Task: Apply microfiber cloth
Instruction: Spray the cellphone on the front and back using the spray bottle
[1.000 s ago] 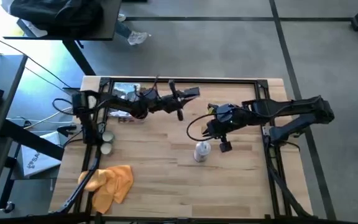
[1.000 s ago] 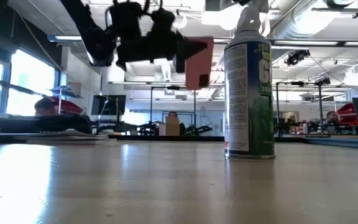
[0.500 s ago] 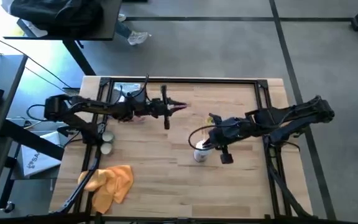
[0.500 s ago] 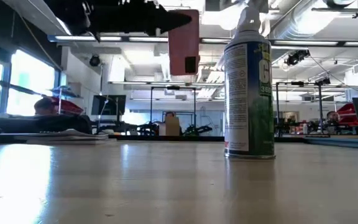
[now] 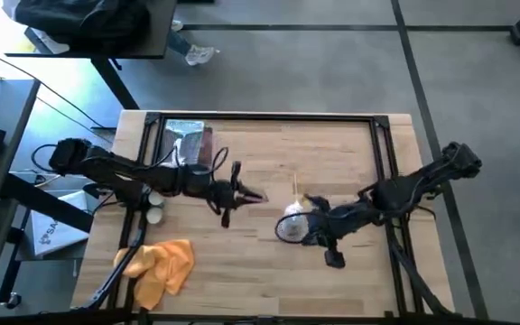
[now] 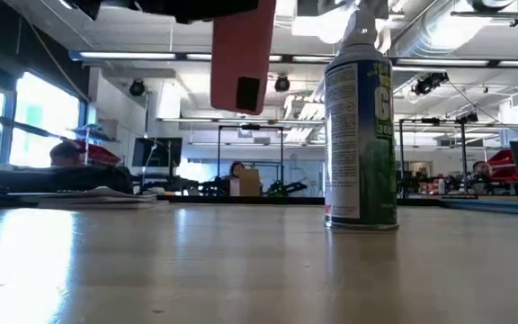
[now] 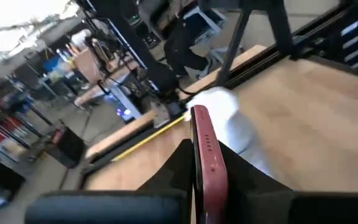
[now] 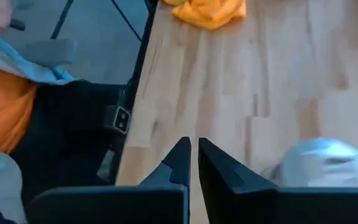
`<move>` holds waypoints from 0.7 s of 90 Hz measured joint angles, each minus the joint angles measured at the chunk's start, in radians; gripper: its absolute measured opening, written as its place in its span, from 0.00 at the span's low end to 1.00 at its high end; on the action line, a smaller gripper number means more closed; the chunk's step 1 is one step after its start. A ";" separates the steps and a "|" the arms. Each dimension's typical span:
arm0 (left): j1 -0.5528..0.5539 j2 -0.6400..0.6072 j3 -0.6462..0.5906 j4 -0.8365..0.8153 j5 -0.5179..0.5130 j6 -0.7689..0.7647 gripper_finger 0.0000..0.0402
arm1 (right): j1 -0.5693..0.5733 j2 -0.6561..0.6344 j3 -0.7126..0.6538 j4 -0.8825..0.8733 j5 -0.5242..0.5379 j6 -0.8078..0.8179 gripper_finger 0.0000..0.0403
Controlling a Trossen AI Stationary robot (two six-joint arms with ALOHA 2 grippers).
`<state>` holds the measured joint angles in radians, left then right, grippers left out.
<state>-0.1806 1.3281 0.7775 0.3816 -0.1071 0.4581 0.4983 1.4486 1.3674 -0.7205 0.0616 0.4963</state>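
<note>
The microfiber cloth (image 5: pixel 159 267) lies crumpled at the lower left of the counter (image 5: pixel 242 262) in the high view, well apart from both arms. The left gripper (image 5: pixel 240 194), near the frame's centre, has its jaws clamped on a red phone (image 6: pixel 242 56) held above the counter. The right gripper (image 5: pixel 319 236) hangs beside the spray can (image 6: pixel 360 135), jaws nearly closed on nothing.
</note>
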 joint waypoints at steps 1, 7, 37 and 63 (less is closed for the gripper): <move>-0.008 0.000 0.000 0.001 -0.011 -0.011 0.03 | 0.004 0.005 0.000 0.000 0.001 0.012 0.00; -0.060 0.000 0.000 -0.001 -0.080 -0.074 0.03 | 0.028 0.042 0.000 0.000 0.016 0.077 0.00; -0.341 0.000 0.000 -0.044 -0.357 -0.332 0.03 | 0.159 0.246 -0.001 -0.004 0.346 0.400 0.00; -0.554 0.000 0.000 -0.052 -0.501 -0.545 0.03 | 0.191 0.447 -0.002 0.084 0.561 0.682 0.00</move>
<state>-0.7350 1.3277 0.7776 0.3292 -0.6078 -0.0873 0.6891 1.8958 1.3659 -0.6369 0.6221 1.1780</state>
